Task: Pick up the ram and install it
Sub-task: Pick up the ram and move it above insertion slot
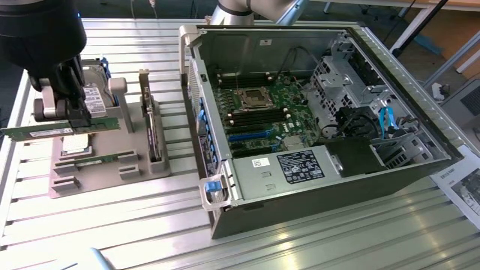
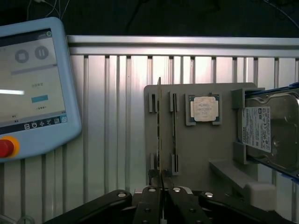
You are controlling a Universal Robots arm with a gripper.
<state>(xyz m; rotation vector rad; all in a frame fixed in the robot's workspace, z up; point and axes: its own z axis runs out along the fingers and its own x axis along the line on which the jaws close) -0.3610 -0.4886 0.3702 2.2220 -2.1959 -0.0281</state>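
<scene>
Light falls unevenly in the exterior view: the ribbed table (image 1: 315, 247) glares white along its near side, while the inside of the computer case (image 1: 232, 50) sits in shade. The arm (image 1: 37, 28) at the exterior view's left reads to me as a black mass. In the wrist view the slats wash out pale, the pendant screen (image 2: 28, 79) glows, and the gripper (image 2: 161, 198) clamping the ram (image 2: 159, 130) is nearly a silhouette.
</scene>
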